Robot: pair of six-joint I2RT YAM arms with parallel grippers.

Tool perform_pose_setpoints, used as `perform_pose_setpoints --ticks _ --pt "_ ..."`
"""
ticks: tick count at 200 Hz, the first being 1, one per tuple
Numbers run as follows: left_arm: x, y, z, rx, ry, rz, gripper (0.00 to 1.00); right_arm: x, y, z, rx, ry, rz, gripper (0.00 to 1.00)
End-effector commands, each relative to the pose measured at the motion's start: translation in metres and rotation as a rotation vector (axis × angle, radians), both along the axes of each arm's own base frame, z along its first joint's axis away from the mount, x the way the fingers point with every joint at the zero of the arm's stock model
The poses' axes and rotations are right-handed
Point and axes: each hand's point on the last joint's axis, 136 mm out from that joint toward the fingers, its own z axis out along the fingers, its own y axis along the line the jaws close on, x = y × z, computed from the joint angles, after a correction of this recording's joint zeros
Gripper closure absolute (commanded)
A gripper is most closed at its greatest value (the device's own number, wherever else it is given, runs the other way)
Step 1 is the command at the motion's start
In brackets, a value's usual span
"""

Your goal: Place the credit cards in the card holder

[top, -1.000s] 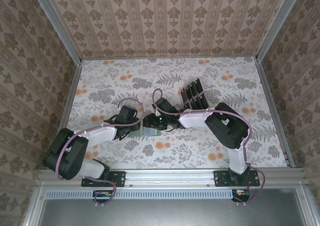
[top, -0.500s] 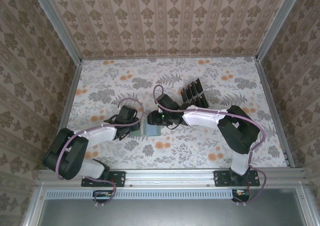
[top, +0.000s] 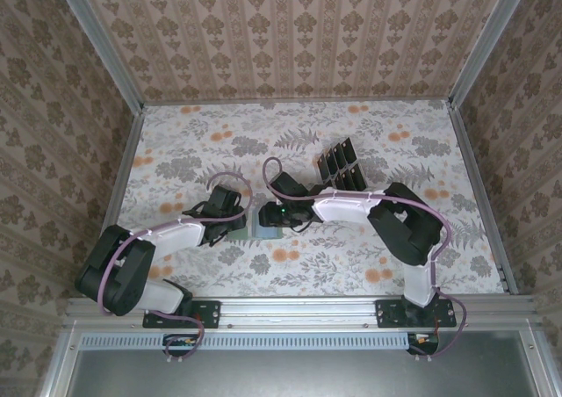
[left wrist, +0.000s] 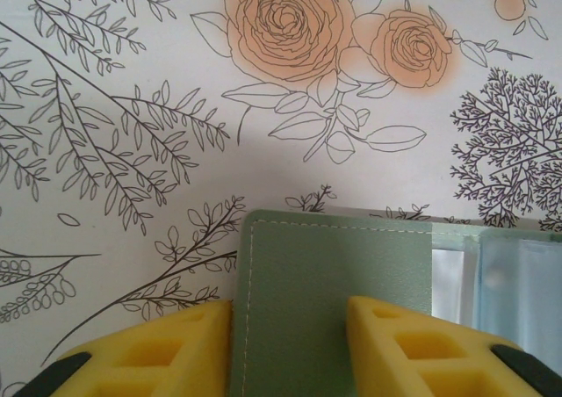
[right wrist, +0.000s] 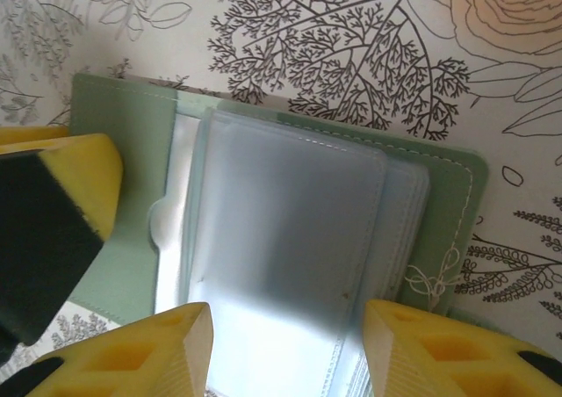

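The grey-green card holder (top: 263,230) lies open on the flowered table between the two grippers. My left gripper (left wrist: 290,349) is partly open over the left cover of the card holder (left wrist: 325,283), one yellow finger on each side of it. My right gripper (right wrist: 285,353) hangs open right above the wallet's clear plastic sleeves (right wrist: 290,212), its fingers as far apart as the sleeves are wide. The green card holder (right wrist: 452,186) shows around the sleeves. Several black credit cards (top: 338,164) stand in rows behind the right arm. No card is between either gripper's fingers.
The left gripper's yellow and black finger (right wrist: 57,204) sits close to the left of the right gripper. Patterned walls with metal rails (top: 123,177) enclose the table on three sides. Bare table (top: 316,261) lies in front of the wallet.
The right arm's elbow swung out to the right and came back, while its gripper stayed over the wallet. The left arm has held still.
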Motion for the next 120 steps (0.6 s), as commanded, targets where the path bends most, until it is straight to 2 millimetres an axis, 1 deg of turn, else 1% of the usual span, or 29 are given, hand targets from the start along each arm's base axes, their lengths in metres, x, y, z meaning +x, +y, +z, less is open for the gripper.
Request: perform_pose_setpoints --ticks 1,28,58,89,120 --pt "-0.005 -0.006 -0.009 -0.043 0.027 -0.013 0.59 0.001 -0.002 -0.008 -0.044 0.007 -0.006 0.5" --pt "-0.005 -0.006 -0.011 -0.043 0.029 -0.012 0.59 -0.001 -0.001 -0.016 -0.046 0.032 -0.009 0.49" --pt "-0.007 -0.006 -0.014 -0.045 0.038 -0.01 0.59 -0.003 0.017 -0.017 0.048 0.068 0.009 0.49" --pt "-0.008 -0.006 -0.015 -0.049 0.04 -0.01 0.59 -0.004 0.039 -0.003 0.188 0.084 0.025 0.49" --pt "-0.008 -0.007 -0.014 -0.054 0.037 -0.008 0.59 -0.002 0.052 0.014 0.275 0.079 0.035 0.49"
